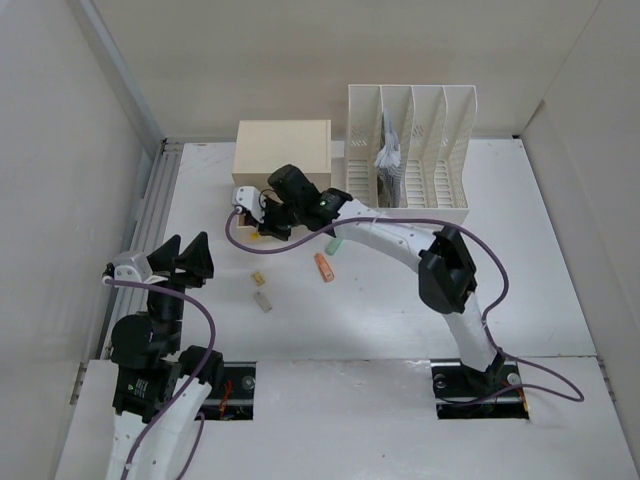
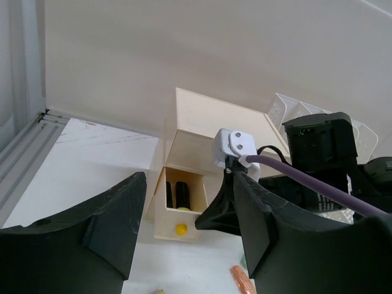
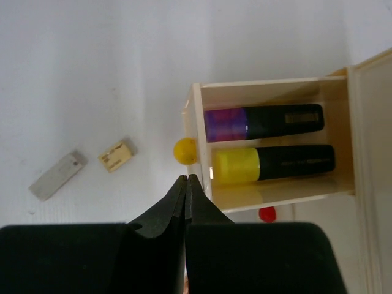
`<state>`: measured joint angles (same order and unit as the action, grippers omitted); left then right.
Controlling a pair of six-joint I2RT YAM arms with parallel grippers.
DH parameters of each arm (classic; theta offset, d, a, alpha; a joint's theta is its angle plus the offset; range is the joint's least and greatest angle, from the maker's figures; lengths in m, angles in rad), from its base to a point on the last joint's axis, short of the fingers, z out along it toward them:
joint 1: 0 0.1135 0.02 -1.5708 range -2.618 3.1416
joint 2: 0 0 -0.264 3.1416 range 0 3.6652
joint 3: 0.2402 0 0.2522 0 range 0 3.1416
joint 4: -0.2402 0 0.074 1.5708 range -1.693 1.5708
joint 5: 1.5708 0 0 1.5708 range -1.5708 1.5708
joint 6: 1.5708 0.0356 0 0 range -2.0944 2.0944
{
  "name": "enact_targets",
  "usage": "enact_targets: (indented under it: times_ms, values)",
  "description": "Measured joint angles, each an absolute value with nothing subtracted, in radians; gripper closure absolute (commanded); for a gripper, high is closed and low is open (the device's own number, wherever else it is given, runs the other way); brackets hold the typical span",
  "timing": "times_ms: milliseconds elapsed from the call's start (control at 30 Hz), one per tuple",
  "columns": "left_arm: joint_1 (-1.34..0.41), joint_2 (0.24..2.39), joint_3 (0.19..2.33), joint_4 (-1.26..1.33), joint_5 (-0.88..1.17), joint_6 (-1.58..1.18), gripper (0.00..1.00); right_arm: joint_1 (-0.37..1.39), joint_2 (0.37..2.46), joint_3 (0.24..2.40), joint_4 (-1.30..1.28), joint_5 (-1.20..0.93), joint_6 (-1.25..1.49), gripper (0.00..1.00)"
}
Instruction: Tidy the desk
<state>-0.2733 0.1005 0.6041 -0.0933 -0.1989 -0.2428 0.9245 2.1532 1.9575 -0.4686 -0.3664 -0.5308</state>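
Observation:
The desk [image 1: 530, 250] carries a cream drawer box [image 1: 283, 150] with one small drawer [image 3: 269, 184] pulled out. Inside it lie a purple highlighter [image 3: 263, 121] and a yellow highlighter [image 3: 272, 163]. My right gripper [image 3: 186, 179] is shut and holds nothing; its tips sit at the drawer's front, just to the right of the yellow knob [image 3: 184, 150]. Over the near left of the desk my left gripper [image 2: 188, 177] hangs open and empty, facing the open drawer [image 2: 177, 211]. An orange marker [image 1: 324, 267], a green item [image 1: 336, 243], a cream eraser [image 1: 256, 278] and a grey bar [image 1: 263, 298] lie loose.
A white slotted file rack [image 1: 410, 150] with papers stands right of the drawer box. A grooved metal rail [image 1: 150, 220] runs along the left edge, and pale walls close in the sides. A red knob [image 3: 266, 214] shows to the right of the open drawer.

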Motion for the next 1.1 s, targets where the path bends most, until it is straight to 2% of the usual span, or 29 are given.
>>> enact_targets:
  times_ms: [267,667,1100]
  values:
    - [-0.273,0.094,0.604,-0.093,-0.199,-0.243,0.39,0.958,2.217,1.963,-0.352,-0.133,-0.489,1.0]
    - [-0.273,0.096,0.604,-0.093,-0.2,-0.243,0.38,0.994,2.333,2.036,-0.249,0.202,-0.475,1.0]
    - [-0.273,0.11,0.604,-0.093,-0.2,-0.243,0.38,0.992,2.399,2.097,-0.186,0.345,-0.517,1.0]
